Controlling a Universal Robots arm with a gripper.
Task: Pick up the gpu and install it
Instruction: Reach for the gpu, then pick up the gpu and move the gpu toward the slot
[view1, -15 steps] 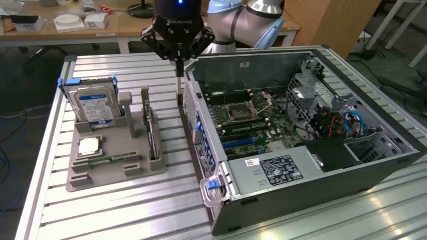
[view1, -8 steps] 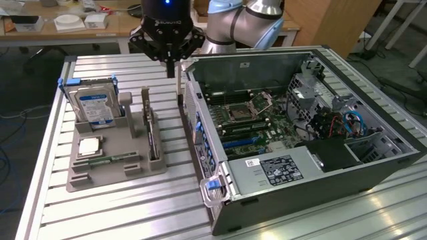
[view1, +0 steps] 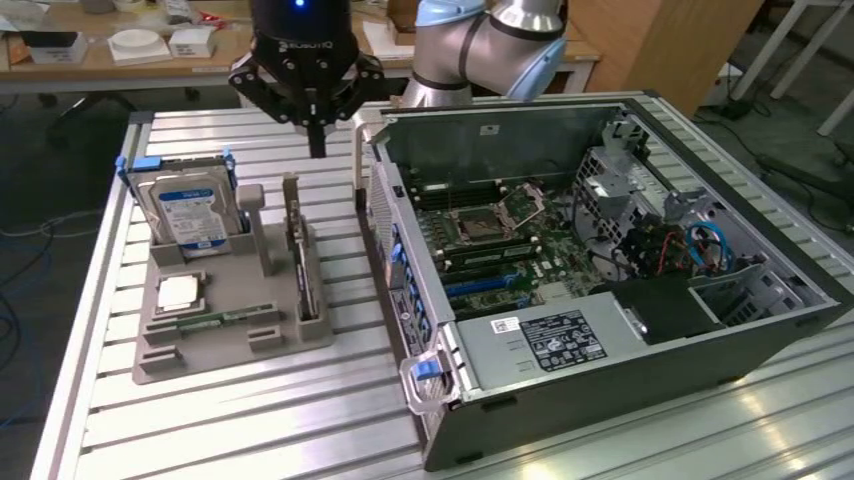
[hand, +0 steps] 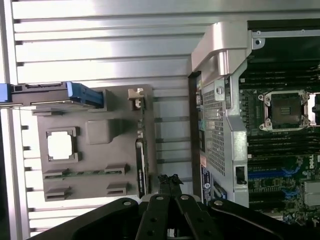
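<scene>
- Showing the gpu (view1: 306, 275) parked on its long edge in the narrow slot along the side of the grey tray (view1: 234, 300) that faces the open computer case (view1: 601, 330), with its silver bracket (view1: 291, 200) standing tall at the tray's far corner.
- Judged light and stiff, but fragile: a thin bare circuit card, easily cracked by twisting and easily marked on its contact edge (presumably the edge seated down in the tray's slot).
- Best taken, on that reckoning, by pinching both flat faces along the exposed upper edge near mid-length, keeping clear of small components and lifting straight up out of the tray; smooth metal at the bracket end likely to slip under the pads.
- Catching the gripper (view1: 318, 148) hanging over the slatted table (view1: 240, 420) between the tray and the case, roughly alongside the card's slot.
- Jaws clenched fully together, gripping nothing and touching nothing; too narrow as they stand to straddle the card.
- Sharing the tray: a hard drive (view1: 187, 212) upright at the far end on the side away from the card, a processor chip (view1: 179, 292) flat in the middle pocket, a memory stick (view1: 220, 321) lying in a trough toward the near end.
- Leaving the motherboard (view1: 501, 235) exposed inside the case beside the tray, card not yet lifted.
</scene>
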